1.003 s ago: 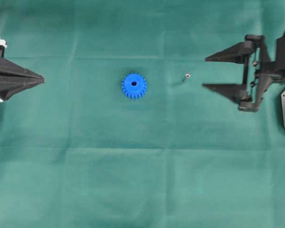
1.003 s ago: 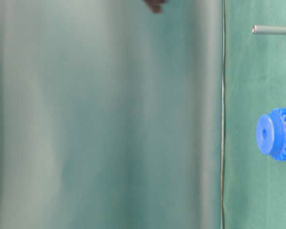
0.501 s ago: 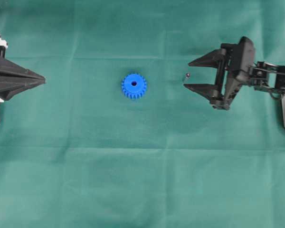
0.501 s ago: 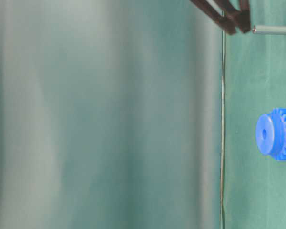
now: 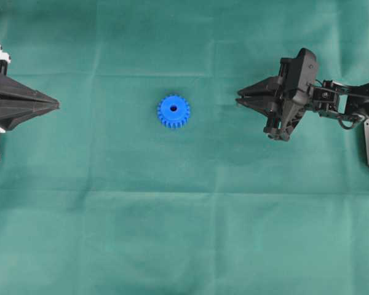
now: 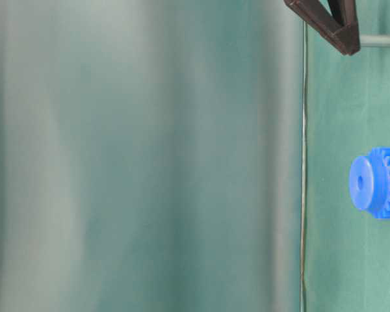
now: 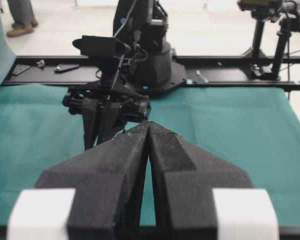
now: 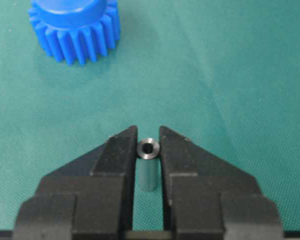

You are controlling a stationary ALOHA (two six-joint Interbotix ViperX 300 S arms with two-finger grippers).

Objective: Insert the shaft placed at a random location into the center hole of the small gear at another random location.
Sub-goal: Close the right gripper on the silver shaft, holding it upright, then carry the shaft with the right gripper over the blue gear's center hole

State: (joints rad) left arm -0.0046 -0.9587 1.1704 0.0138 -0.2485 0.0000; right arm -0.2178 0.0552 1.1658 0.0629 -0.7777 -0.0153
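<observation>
The blue small gear [image 5: 173, 111] lies flat on the green cloth with its center hole [image 5: 173, 109] facing up. It also shows in the table-level view [image 6: 377, 182] and the right wrist view [image 8: 74, 27]. The silver shaft [image 8: 149, 170] stands on end between my right gripper's fingers. My right gripper [image 5: 238, 99] is shut on it, to the right of the gear. Its fingers hide the shaft from overhead. Part of the shaft [image 6: 380, 41] shows at table level. My left gripper [image 5: 55, 106] is shut and empty at the far left edge.
The green cloth [image 5: 184, 233] covers the whole table. The right arm's base and a black rail [image 7: 215, 75] stand beyond the cloth's far edge in the left wrist view.
My right gripper has moved left to the shaft, lowered over it and closed its fingers on it. The gear and my left gripper have not moved.
</observation>
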